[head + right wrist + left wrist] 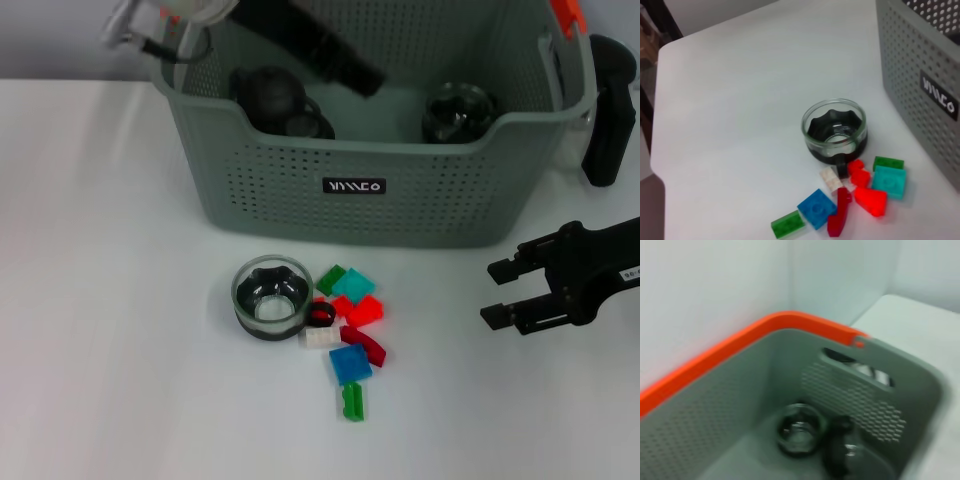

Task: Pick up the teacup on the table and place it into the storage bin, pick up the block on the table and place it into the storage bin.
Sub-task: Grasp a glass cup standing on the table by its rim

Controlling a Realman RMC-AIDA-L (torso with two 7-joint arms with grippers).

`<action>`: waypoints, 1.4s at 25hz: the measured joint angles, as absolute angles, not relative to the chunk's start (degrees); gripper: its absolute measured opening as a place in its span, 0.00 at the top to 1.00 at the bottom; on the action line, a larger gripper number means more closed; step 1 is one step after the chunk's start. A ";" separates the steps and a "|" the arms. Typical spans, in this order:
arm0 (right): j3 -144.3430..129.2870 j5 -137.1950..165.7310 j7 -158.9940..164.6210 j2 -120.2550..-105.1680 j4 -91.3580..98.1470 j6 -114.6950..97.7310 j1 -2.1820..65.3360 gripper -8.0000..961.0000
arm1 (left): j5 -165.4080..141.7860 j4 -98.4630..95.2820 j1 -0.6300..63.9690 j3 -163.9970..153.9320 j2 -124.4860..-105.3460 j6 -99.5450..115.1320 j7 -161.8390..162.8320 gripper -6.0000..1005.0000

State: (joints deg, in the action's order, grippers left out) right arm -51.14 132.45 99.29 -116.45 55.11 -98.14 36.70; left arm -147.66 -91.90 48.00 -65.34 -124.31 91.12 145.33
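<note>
Left arm over the bin (360,190), its hand hidden.
Right hand (500,293) open beside teacup (271,297) and blocks (350,335) on the tabletop (110,330).

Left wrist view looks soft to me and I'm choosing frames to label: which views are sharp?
Left wrist view: blurred, the storage bin rim and the cups inside smeared. Head view: fairly sharp, bin label readable. Right wrist view: sharp, teacup and blocks crisp, with soft shadows.

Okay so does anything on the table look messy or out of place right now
Nothing spilled or damaged. The blocks lie in a loose jumble beside the upright teacup, in front of the storage bin, which already holds dark cups.
</note>
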 joint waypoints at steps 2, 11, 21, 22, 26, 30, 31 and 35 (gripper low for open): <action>-51.14 132.45 99.36 -116.45 55.11 -97.87 36.74 0.31 | -144.97 -96.06 45.27 -65.75 -124.28 94.07 144.80 0.17; -51.09 132.34 99.71 -116.52 53.81 -97.30 37.72 0.32 | -137.16 -109.63 36.41 -68.93 -124.34 105.18 141.94 0.17; -51.73 132.45 100.74 -116.37 51.18 -99.87 38.48 0.32 | -139.49 -104.39 31.22 -75.56 -124.53 108.16 135.15 0.17; -51.73 132.44 100.92 -116.46 51.18 -100.61 38.49 0.32 | -139.58 -103.24 31.15 -75.57 -124.54 108.11 133.91 0.17; -52.68 132.44 101.67 -116.80 50.71 -102.52 38.53 0.32 | -141.29 -98.57 31.17 -75.77 -124.54 106.46 129.35 0.17; -53.77 132.50 103.23 -116.91 50.01 -103.08 38.60 0.32 | -145.43 -92.85 31.63 -77.29 -124.45 102.19 124.48 0.18; -53.81 132.50 103.70 -116.94 49.97 -103.06 38.69 0.32 | -146.52 -91.46 31.78 -77.68 -124.42 100.90 123.52 0.18; -53.77 132.52 105.28 -117.13 49.96 -102.93 39.34 0.32 | -149.87 -85.49 33.07 -79.11 -124.27 96.63 120.65 0.18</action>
